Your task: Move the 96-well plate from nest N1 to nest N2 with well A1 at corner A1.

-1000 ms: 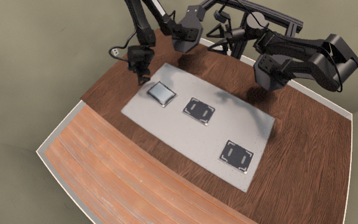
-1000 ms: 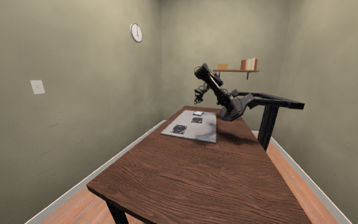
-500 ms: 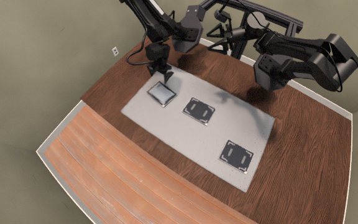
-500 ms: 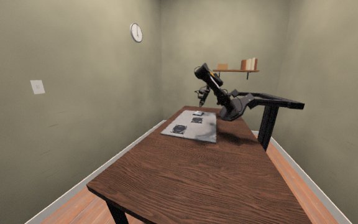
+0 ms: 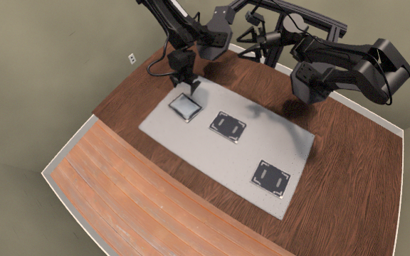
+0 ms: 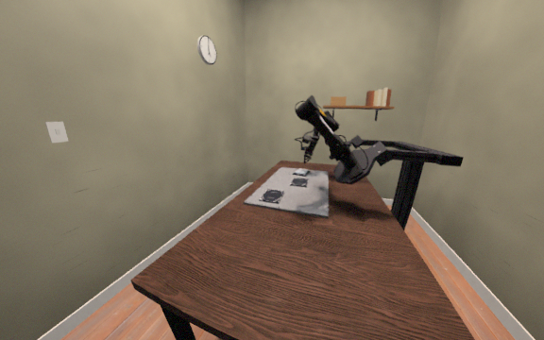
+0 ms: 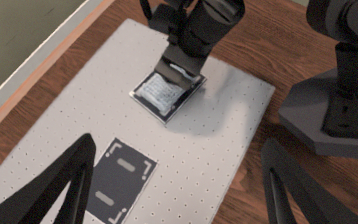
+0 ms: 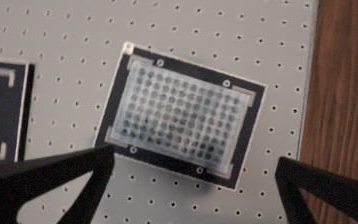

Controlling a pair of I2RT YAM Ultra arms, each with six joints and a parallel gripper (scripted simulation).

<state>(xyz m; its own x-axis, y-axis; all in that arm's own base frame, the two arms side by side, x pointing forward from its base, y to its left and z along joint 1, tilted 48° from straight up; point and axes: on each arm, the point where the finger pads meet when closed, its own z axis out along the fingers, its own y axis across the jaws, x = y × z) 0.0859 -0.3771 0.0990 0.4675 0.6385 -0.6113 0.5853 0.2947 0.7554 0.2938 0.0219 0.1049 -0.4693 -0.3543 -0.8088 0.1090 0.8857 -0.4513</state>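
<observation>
The clear 96-well plate (image 5: 185, 107) sits flat in a black plate nest at one end of the grey perforated mat (image 5: 226, 142). It shows from above in the right wrist view (image 8: 180, 122) and in the left wrist view (image 7: 167, 92). My right gripper (image 5: 185, 83) hangs open just above the plate, apart from it; its fingers stand wide and empty. My left gripper (image 7: 178, 142) is open and empty, held high and back by its folded arm (image 5: 312, 85). Which plate corner is cut off is too small to tell.
Two empty black nests lie on the mat, one in the middle (image 5: 227, 126) and one at the far end (image 5: 270, 178). The middle nest also shows below my left gripper (image 7: 120, 182). The black arm frame (image 5: 280, 21) stands behind the mat.
</observation>
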